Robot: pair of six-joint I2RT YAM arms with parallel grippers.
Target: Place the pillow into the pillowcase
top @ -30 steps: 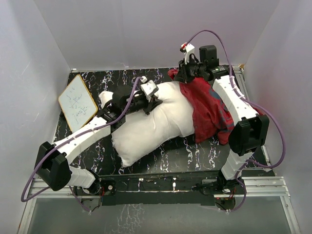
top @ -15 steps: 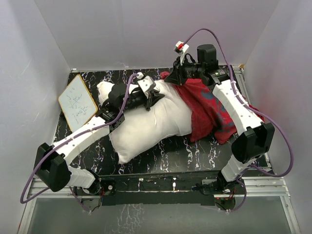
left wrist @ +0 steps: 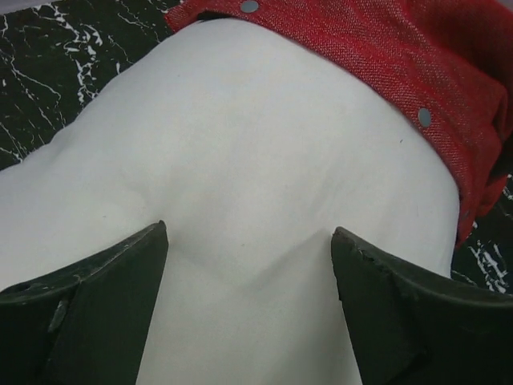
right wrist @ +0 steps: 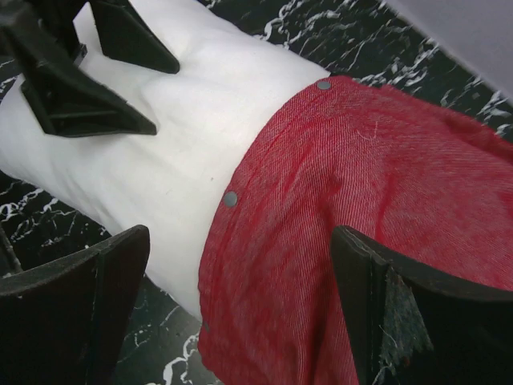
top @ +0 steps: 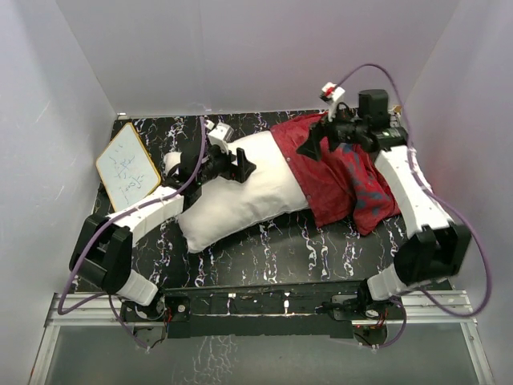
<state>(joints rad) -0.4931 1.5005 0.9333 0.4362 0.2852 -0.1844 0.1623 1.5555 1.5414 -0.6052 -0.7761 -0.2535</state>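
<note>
The pillow (top: 240, 196) lies slantwise across the middle of the top view, on the black marbled table (top: 304, 253). Its lower-left corner points toward the bottom left of the frame. Its upper-right end sits inside the pillowcase (top: 337, 172), and the larger left part is bare and outside. The red sack's mouth wraps around the pillow right of centre. In the right wrist view the hem (right wrist: 240, 172) runs diagonally over the white pillow (right wrist: 184, 136), with small grey snap studs (right wrist: 231, 198) along it. The rest of the pillowcase (right wrist: 377, 192) fills the right half of that picture. How far the pillow reaches inside cannot be told.

The left gripper (top: 239, 164) hangs over the bare part of the pillow, left of the hem. In its own view its two dark fingers (left wrist: 104, 305) are spread wide with nothing between them, above a shallow crease in the pillow (left wrist: 264, 152). The red hem (left wrist: 385, 48) crosses the upper right there.

The right gripper (top: 314, 144) is over the pillowcase near the frame's upper right. Its jaws are also wide apart and gripping nothing (right wrist: 240, 241).

A small wood-framed whiteboard (top: 127, 167) stands tilted at the table's left edge, well apart from the pillow.
</note>
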